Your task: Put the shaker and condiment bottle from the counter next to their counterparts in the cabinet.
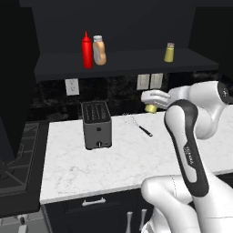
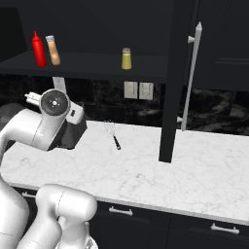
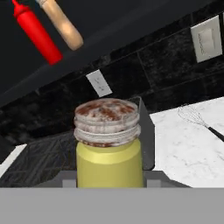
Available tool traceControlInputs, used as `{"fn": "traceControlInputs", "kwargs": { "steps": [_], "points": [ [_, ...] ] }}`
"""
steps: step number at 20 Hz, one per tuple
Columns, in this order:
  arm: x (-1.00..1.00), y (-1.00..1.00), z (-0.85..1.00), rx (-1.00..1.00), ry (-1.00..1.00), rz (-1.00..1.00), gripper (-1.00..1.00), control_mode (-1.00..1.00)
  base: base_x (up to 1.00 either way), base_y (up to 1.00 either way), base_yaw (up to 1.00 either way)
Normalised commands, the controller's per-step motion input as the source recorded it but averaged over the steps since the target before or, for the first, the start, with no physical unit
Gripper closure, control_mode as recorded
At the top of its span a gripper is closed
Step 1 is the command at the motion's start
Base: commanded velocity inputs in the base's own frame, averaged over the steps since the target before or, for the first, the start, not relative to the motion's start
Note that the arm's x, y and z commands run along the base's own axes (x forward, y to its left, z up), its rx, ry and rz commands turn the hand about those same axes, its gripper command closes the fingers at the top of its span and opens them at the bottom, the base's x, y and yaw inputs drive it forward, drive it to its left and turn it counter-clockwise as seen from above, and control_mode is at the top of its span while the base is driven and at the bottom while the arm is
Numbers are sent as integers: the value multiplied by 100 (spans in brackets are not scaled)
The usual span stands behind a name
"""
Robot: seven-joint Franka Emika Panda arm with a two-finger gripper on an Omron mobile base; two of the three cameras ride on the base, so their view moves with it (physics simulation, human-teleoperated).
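- Nearest, in the hand view, the shaker point(image 3: 108, 151) stands upright between the two finger tips of the gripper point(image 3: 109, 183), yellow body below, mottled brownish cap on top. The claw is pinching the shaker at its lower body (the tips themselves are mostly hidden behind it).
- In the left base view the same shaker point(image 1: 151, 108) shows as a yellow patch under the white hand, lifted off the counter point(image 1: 136, 159) and near the wall. Its long axis looks close to vertical.
- On the counter below lie the toaster point(image 1: 96, 124) at about 9 o'clock from the hand, and the whisk point(image 1: 138, 125) just under it at about 7 o'clock. Neither touches the shaker.
- Farther back and higher, the cabinet point(image 1: 123, 63) has its open shelf. The twin shaker point(image 1: 169, 53) stands on it at about 1 o'clock from the held one, upright and alone.
- That is the relation the coming move turns on, I judge: up and slightly right, keeping the shaker upright, to a bare spot beside its twin.
- At the shelf's far left, about 11 o'clock from the hand, the condiment bottle point(image 1: 99, 50) already stands just beside the red squeeze bottle point(image 1: 87, 50) (touching or not, I cannot tell).
- So the shaker seems the last piece left.
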Motion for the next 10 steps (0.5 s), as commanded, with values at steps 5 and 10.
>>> {"fn": "traceControlInputs", "kwargs": {
  "steps": [5, 10],
  "points": [
    [0, -55, 59, -22, 1, -36, 100, -100, 0, 0, 0],
    [11, -20, 62, -13, -2, -25, 100, -100, 0, 0, 0]
  ]
}}
